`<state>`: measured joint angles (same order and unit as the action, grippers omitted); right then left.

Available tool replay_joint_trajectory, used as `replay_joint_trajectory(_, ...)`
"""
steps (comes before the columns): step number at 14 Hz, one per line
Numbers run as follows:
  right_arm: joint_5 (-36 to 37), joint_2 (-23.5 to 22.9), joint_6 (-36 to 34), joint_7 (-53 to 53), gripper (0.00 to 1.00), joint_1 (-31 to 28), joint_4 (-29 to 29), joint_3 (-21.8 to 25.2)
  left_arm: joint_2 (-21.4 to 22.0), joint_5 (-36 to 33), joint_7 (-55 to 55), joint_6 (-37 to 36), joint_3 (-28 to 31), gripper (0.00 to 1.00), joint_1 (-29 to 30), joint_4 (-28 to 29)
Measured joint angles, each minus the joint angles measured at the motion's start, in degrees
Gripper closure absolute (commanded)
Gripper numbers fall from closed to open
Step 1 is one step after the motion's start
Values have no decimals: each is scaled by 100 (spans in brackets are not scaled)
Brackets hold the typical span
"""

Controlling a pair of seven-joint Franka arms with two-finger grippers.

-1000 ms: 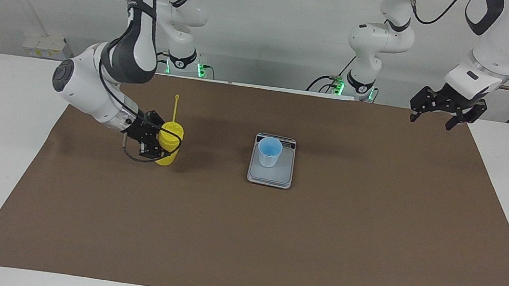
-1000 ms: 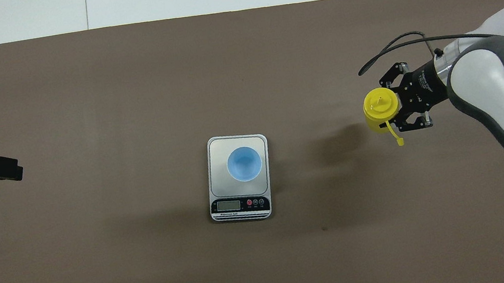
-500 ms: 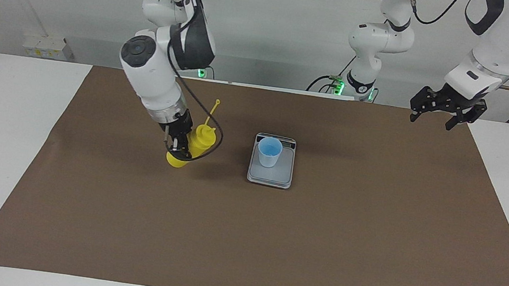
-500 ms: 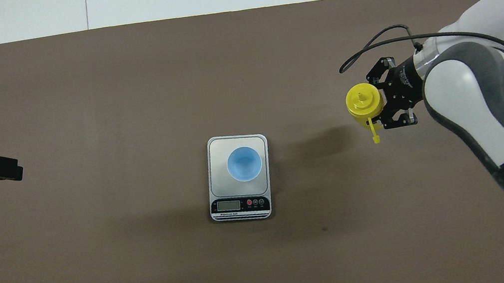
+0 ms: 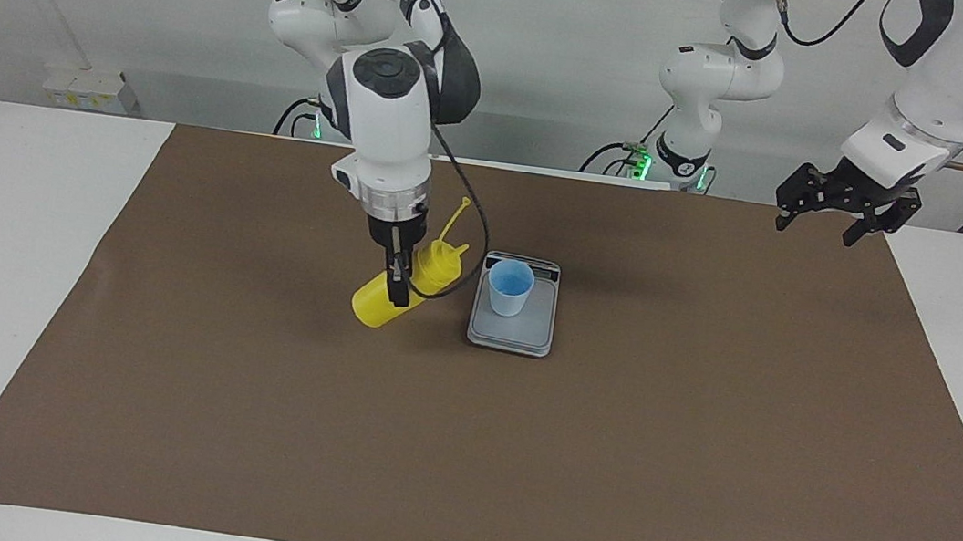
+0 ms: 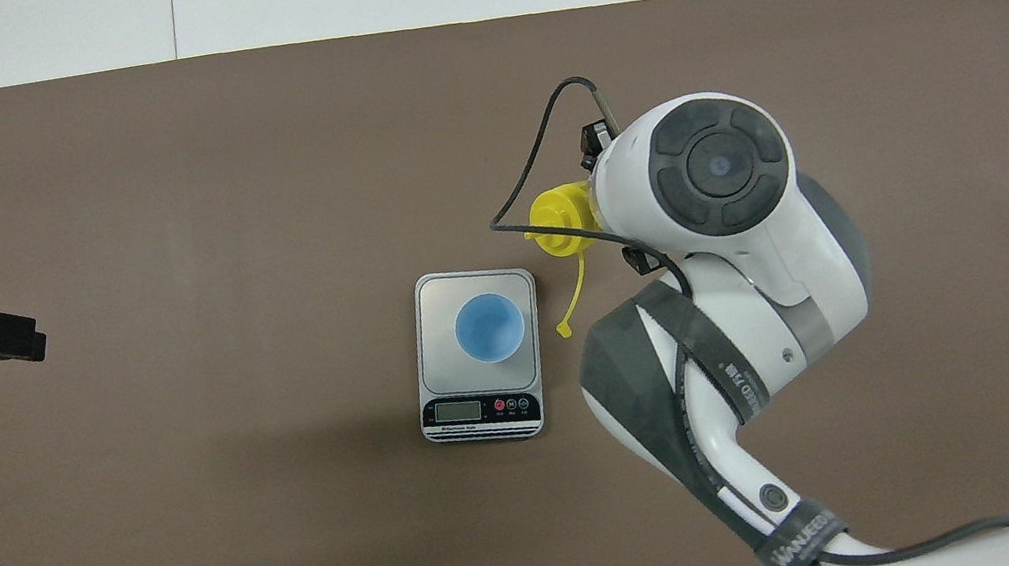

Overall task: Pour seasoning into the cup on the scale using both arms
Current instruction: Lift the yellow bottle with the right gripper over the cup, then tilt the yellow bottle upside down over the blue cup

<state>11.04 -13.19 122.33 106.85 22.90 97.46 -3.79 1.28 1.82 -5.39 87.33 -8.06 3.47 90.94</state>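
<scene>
The right gripper [image 5: 398, 283], clamped on the bottle [image 5: 406, 284], is carrying it in from the right arm's end – now tilted beside the scale [image 5: 511, 334], nozzle nearing the cup [image 5: 510, 288] – while the left gripper [image 5: 828, 214] is waiting, open

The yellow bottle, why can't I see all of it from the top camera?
In the overhead view the right arm's big wrist covers most of the yellow bottle; in the facing view the bottle shows tilted in the right end effector, beside the scale.
</scene>
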Motion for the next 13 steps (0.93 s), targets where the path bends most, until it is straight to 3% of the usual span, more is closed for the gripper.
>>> replay_joint_trajectory(7,1204,16,970,23,100,472,312,-7,0,0,0,0,0,0,0,0)
replay_joint_trajectory(10,2246,116,1296,254,100,498,670,-6,0,0,0,0,0,0,0,0)
replay_joint_trajectory(13,3372,161,1317,1148,100,628,901,-9,0,0,0,0,0,0,0,0)
